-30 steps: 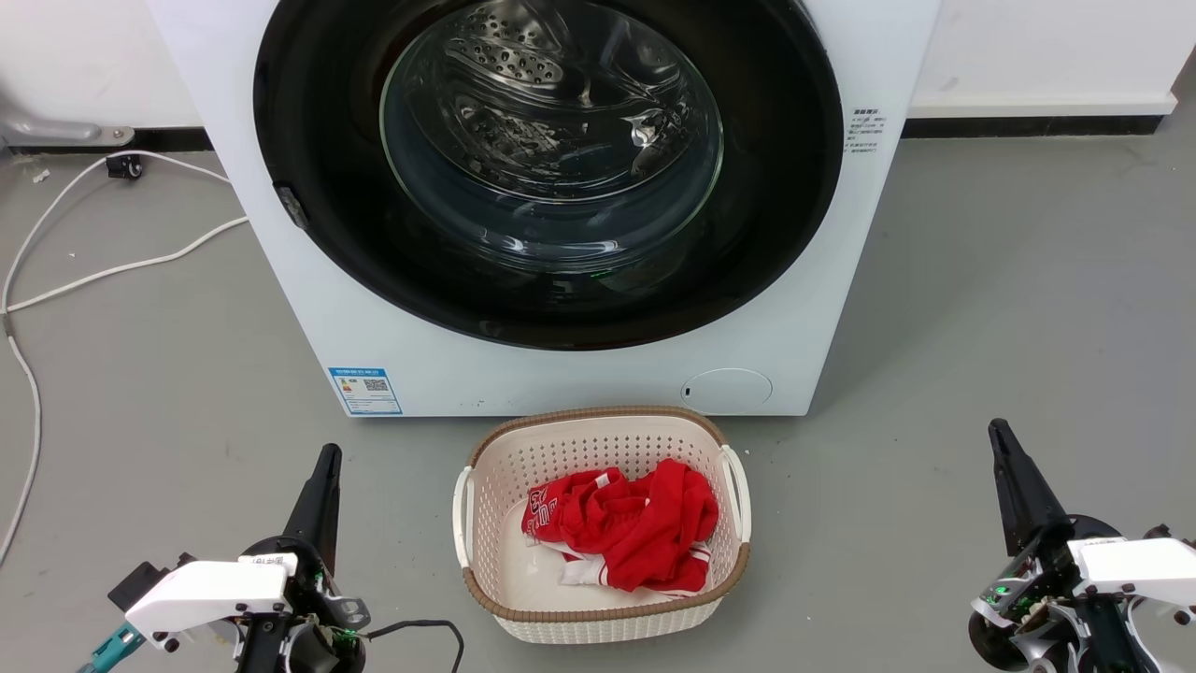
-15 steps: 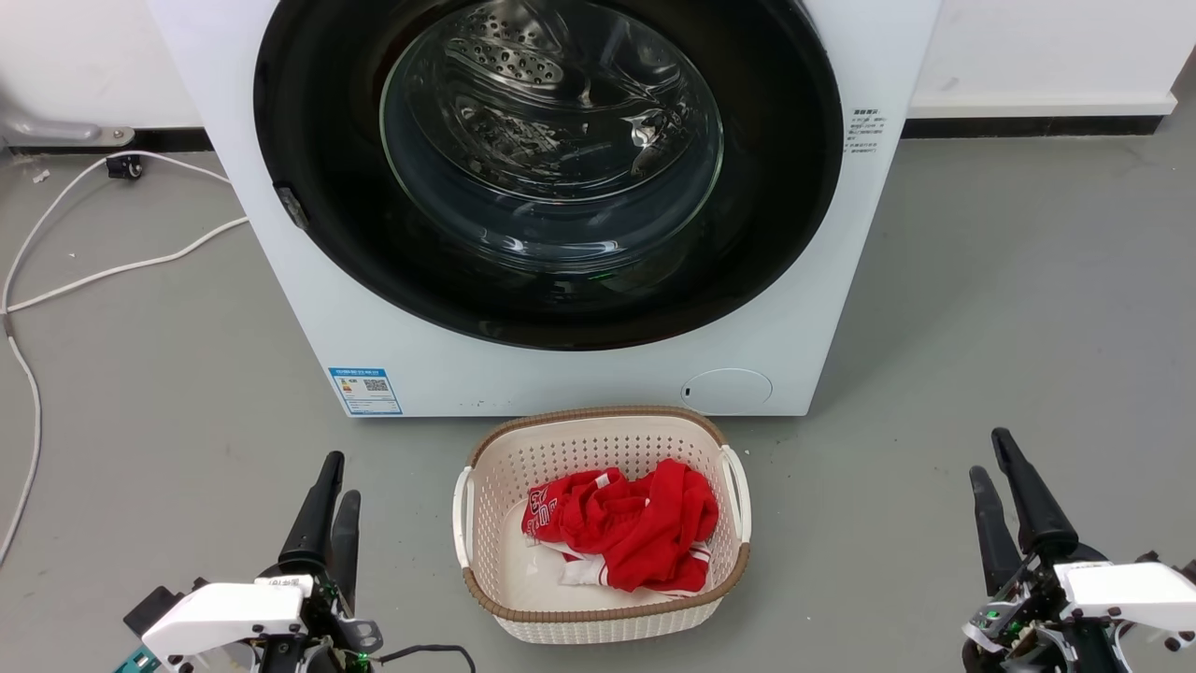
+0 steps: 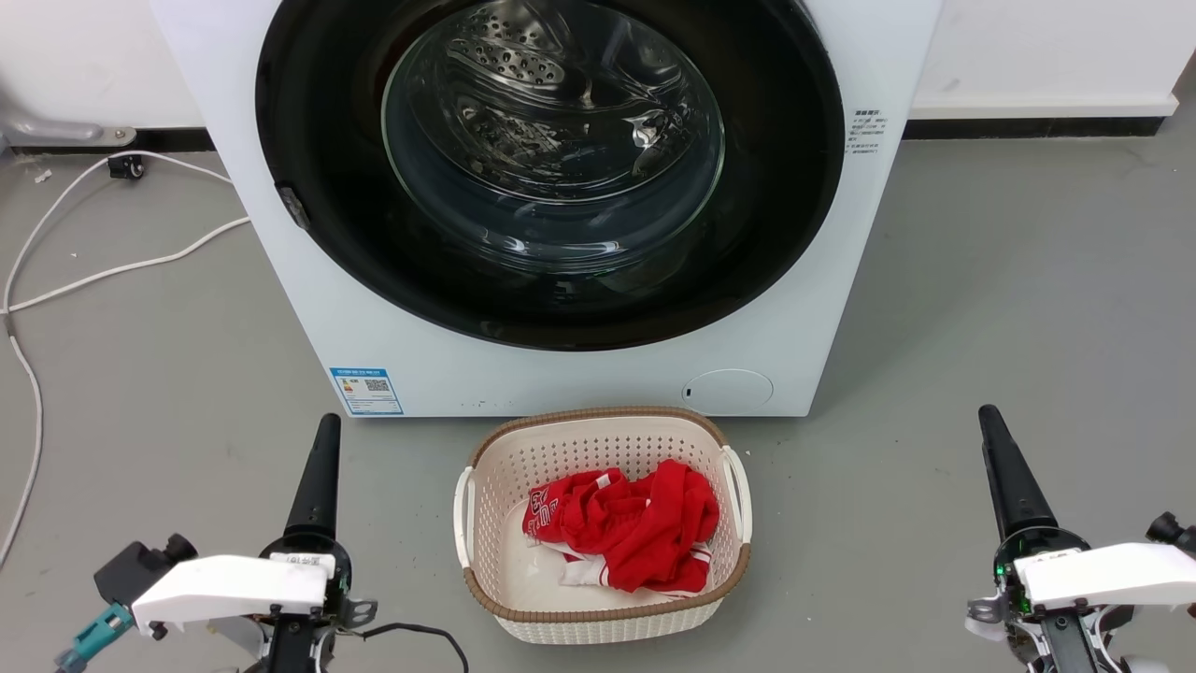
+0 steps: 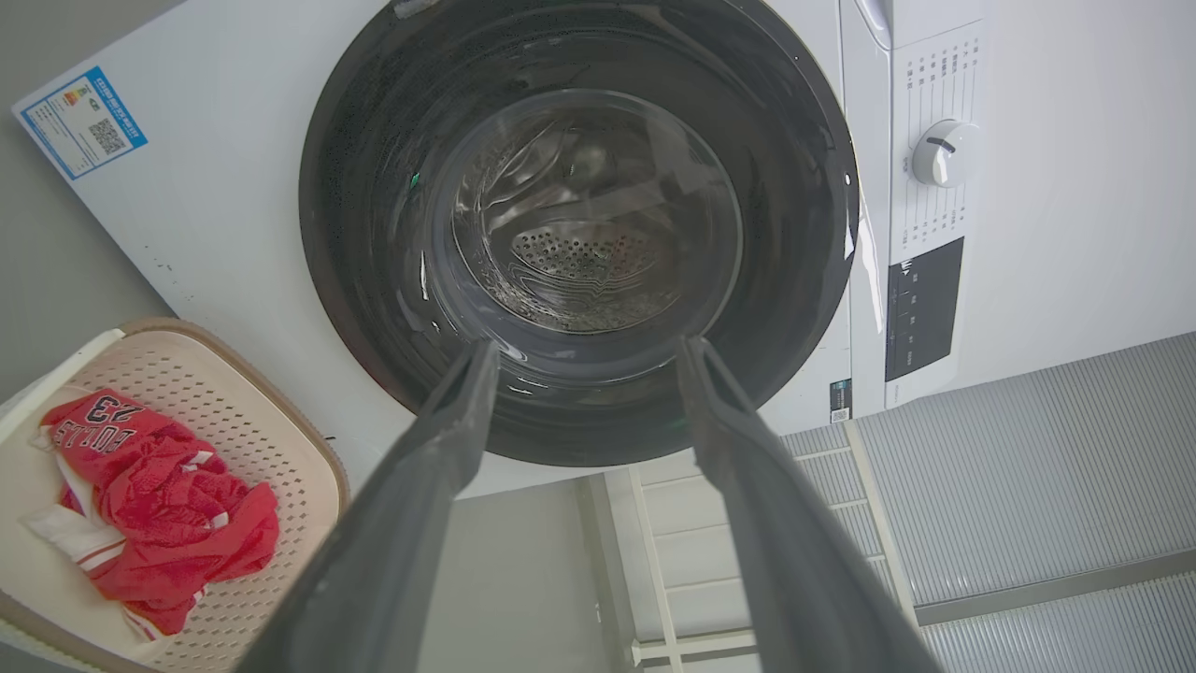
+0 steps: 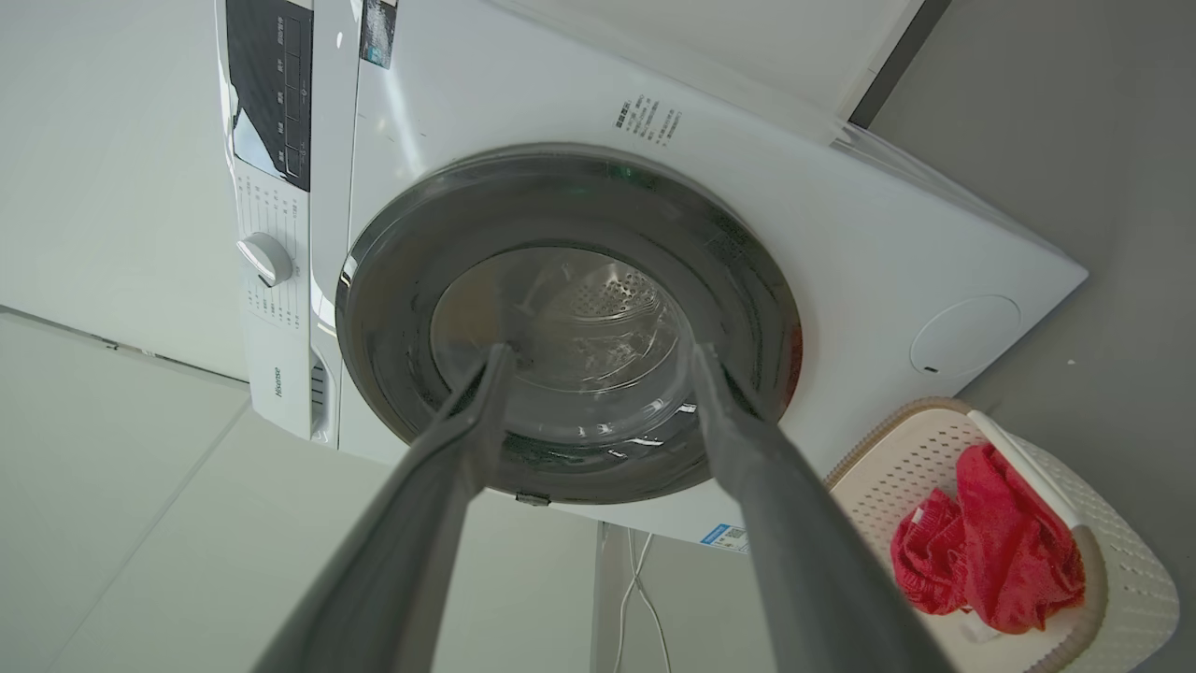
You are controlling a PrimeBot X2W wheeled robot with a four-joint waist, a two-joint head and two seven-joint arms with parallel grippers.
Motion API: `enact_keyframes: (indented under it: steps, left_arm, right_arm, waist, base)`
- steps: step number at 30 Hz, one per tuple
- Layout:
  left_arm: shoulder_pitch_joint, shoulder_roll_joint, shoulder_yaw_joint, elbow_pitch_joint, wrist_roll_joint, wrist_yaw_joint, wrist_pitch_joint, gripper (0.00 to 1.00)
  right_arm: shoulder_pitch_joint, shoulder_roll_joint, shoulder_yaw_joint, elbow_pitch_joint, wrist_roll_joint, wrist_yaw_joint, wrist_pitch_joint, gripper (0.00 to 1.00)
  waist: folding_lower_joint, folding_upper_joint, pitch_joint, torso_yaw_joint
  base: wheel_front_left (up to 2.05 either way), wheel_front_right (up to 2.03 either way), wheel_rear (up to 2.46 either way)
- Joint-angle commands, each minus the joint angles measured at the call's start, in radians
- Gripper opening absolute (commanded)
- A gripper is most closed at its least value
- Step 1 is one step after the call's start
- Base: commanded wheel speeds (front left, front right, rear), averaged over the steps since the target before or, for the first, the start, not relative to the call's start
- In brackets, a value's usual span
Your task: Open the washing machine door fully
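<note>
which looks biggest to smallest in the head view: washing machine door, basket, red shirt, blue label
washing machine door
basket
red shirt
blue label
The basket sits nearer the camera, but the gaps are plain.

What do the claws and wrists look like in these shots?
The left claw and right claw each have two long, dark, tapering fingers, matte grey-black up close. Behind each sits a white angular housing over black hardware. The left wrist carries a teal connector and a thin black cable; the right shows a small green light.
</note>
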Motion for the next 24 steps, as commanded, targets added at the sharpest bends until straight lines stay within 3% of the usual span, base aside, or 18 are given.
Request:
enact_keyframes:
  steps: [1, 24]
  left_arm:
    - [-0.021, 0.003, -0.004, -0.033, 0.046, -0.002, -0.011, 1.00]
    - [0.009, 0.004, -0.033, -0.123, 0.527, -0.002, -0.095, 1.00]
  right_arm:
    - [-0.006, -0.001, 0.004, -0.030, -0.053, 0.000, -0.010, 1.00]
    - [0.037, 0.002, 0.020, -0.118, -0.518, 0.000, -0.077, 1.00]
  waist:
    - [0.0000, 0.0000, 0.000, 0.000]
    - [0.0000, 0.0000, -0.005, 0.004]
  base:
    - [0.00, 0.00, 0.00]
    - [0.00, 0.00, 0.00]
